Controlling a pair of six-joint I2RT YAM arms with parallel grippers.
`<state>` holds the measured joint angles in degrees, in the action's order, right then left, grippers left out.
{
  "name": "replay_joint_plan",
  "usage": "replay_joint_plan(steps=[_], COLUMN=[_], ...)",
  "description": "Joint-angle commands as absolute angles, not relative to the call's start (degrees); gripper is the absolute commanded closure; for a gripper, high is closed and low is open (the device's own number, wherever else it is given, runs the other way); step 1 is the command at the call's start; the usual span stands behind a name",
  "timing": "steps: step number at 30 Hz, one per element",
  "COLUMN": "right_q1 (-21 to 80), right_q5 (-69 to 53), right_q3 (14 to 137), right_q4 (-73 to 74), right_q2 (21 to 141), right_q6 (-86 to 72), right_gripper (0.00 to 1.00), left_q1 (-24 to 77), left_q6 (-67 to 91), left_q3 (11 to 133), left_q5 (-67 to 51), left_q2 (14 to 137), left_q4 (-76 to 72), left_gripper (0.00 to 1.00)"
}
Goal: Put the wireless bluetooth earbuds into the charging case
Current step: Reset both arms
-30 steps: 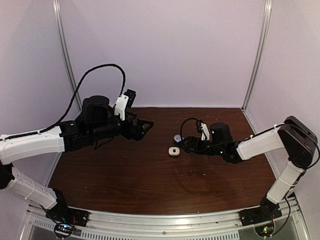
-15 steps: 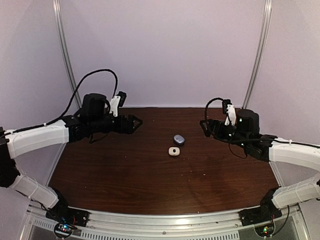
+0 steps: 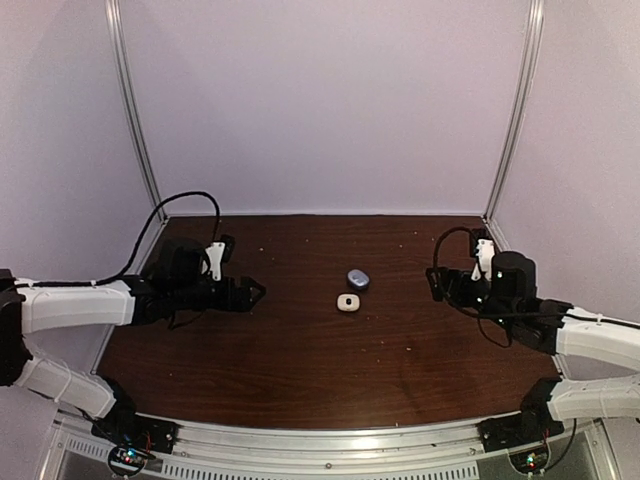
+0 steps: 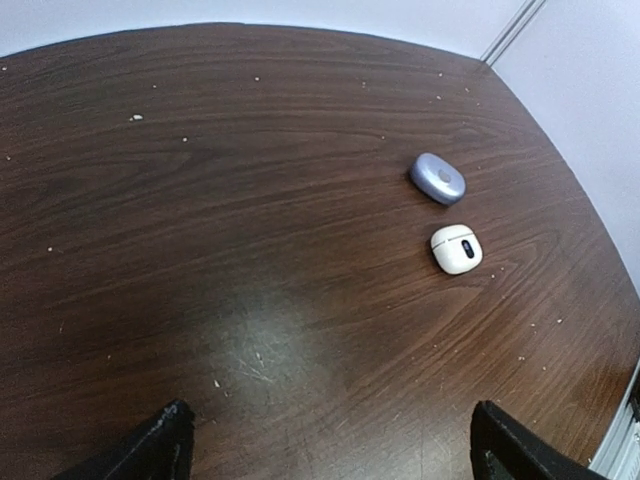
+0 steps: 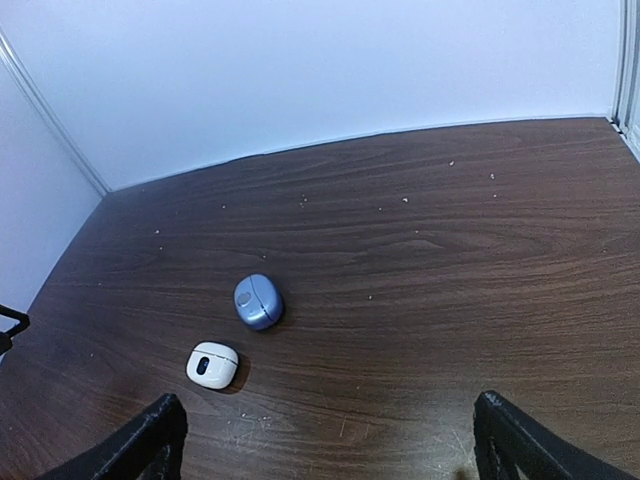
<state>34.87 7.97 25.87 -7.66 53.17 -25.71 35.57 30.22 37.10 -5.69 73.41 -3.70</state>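
Twin white-shelled arms with black joints and black pincers.
Behind the left pincer [image 3: 252, 292] a black wrist block carries a white bracket and a looping black cable; behind the right pincer [image 3: 438, 281] the same, white forearm shells farther back.
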Motion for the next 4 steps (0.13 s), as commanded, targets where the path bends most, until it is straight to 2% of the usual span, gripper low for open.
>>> replay_joint_plan(steps=[1,4], right_q1=[34.52,34.56], right_q5=[8.11,8.09], right_q3=[24.48,24.37], right_q4=[-9.90,-10.49], right_q2=[51.93,51.88], right_q6=[-26.81,-25.90], right_gripper=[0.00,0.00], left_q1=[35.42,35.42], left_q6=[32.33,32.78], left_q3=[35.82,35.42], left_q5=[-3.81,-3.66], left_q2=[72.23,72.12], left_q4=[-9.73,-10.21], left_gripper=[0.02,0.02])
